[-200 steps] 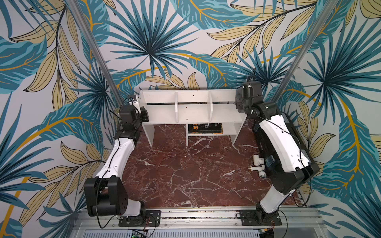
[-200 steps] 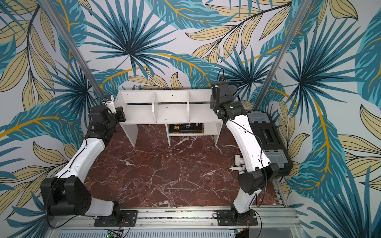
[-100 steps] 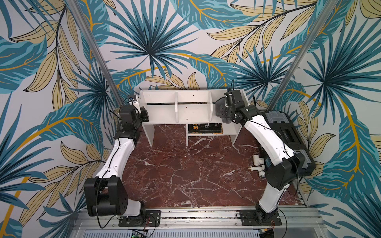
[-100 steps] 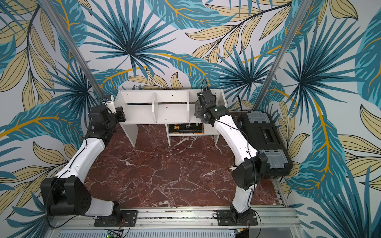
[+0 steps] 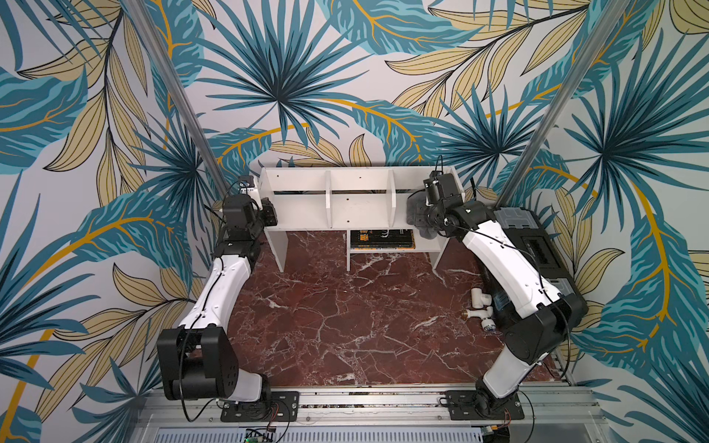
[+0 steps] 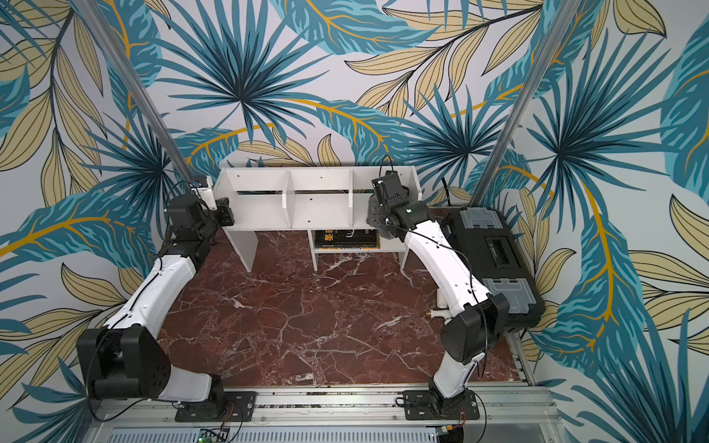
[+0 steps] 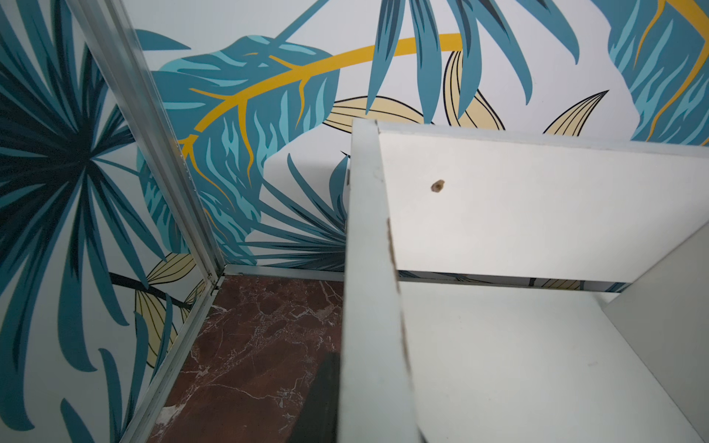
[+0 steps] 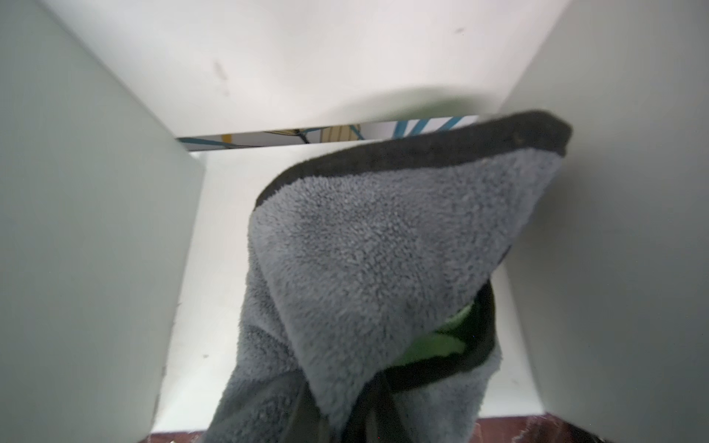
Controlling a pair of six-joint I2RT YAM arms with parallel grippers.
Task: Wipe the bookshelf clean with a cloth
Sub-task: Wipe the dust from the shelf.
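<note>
The white bookshelf [image 5: 360,203] stands at the back of the table in both top views. My left gripper [image 5: 269,211] is shut on its left side panel [image 7: 374,307]; one dark finger [image 7: 322,399] shows against the panel's outer face. My right gripper [image 8: 341,422] is shut on the grey cloth [image 8: 383,249], whose black hem and green corner show. The cloth [image 5: 416,214] hangs inside the right upper compartment and is near the middle, over its floor. It hides most of the right fingers.
A long black toolbox [image 5: 537,237] lies right of the shelf, partly under my right arm. White pipe fittings [image 5: 479,307] sit on the red marble tabletop [image 5: 345,307]. A dark flat box [image 5: 381,238] lies in the left part of the lower cubby. Slanted metal posts [image 5: 184,99] flank the shelf.
My right arm swung the cloth from the shelf's right end leftward into the right compartment, then drew back a little to the right. The left arm stayed put.
</note>
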